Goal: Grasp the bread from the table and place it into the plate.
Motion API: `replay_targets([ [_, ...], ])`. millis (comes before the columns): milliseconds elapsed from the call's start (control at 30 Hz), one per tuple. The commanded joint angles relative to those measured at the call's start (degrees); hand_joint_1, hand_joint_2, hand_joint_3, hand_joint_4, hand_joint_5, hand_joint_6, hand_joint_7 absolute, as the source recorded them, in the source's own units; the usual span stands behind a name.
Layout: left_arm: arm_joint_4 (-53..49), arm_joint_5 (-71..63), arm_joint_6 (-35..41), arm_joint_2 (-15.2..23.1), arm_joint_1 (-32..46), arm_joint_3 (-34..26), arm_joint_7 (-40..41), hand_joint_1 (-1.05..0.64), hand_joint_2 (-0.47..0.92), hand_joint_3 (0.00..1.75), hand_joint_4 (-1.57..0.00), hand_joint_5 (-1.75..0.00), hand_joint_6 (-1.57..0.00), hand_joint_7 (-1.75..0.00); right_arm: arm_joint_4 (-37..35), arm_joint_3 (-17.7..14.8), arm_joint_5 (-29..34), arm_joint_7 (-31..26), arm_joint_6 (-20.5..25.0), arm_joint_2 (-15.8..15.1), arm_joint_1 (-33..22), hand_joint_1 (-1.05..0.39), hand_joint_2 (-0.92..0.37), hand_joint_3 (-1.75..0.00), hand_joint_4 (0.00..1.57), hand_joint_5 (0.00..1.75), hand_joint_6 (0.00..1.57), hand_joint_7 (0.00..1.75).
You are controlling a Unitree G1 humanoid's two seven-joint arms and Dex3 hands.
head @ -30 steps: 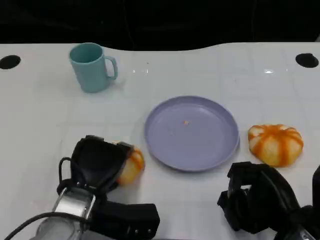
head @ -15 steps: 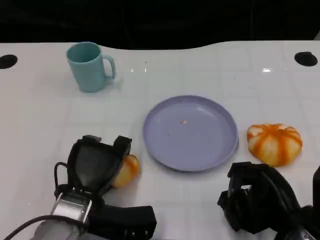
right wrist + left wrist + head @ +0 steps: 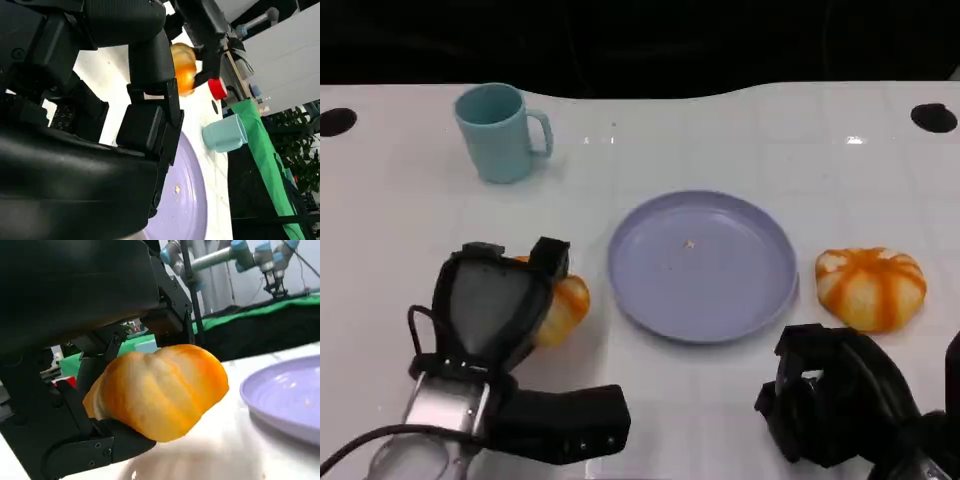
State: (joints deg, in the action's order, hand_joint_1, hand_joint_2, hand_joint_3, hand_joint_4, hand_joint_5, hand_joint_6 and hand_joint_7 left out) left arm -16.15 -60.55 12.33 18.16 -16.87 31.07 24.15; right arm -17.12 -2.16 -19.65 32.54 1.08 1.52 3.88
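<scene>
At lower left of the head view, the left hand grips the bread.
Fingers clamp it just above the counter, beside the purple plate; placing remains.

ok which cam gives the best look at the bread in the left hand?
Left wrist view: the bread sits close and large, black fingers under and behind it. In the head view the left hand covers most of the bread. The right wrist view shows a small part behind the right hand.
</scene>
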Motion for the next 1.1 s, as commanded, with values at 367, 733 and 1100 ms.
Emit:
replay_targets([
  [367,1.4,-0.6,-4.5,0.2,-3.9,-3.0,4.5,-0.32,0.15,1.57,-1.17,-1.75,-0.86,-1.47,0.5,0.1,0.2,-0.3,-0.1,-0.7,-0.2,-1.05,-0.02,-1.50,1.46,1.47,1.57,1.00],
  [733,-4.4,-0.2,-7.5,-3.0,-9.8,-1.7,7.1,-0.40,0.21,1.47,-1.15,-1.75,-0.84,-1.64,-0.1,-0.2,-0.1,0.2,-0.3,-0.8,0.0,-1.05,-0.02,-1.49,1.45,1.47,1.57,1.00],
  [1100,-12.4,2.6,-11.5,-8.4,-16.7,-0.7,7.2,-0.42,0.24,1.54,-1.20,-1.75,-0.89,-1.50,-0.4,-0.3,0.0,0.8,-1.3,-0.9,-0.4,-1.05,-0.03,-1.50,1.46,1.47,1.57,0.99],
])
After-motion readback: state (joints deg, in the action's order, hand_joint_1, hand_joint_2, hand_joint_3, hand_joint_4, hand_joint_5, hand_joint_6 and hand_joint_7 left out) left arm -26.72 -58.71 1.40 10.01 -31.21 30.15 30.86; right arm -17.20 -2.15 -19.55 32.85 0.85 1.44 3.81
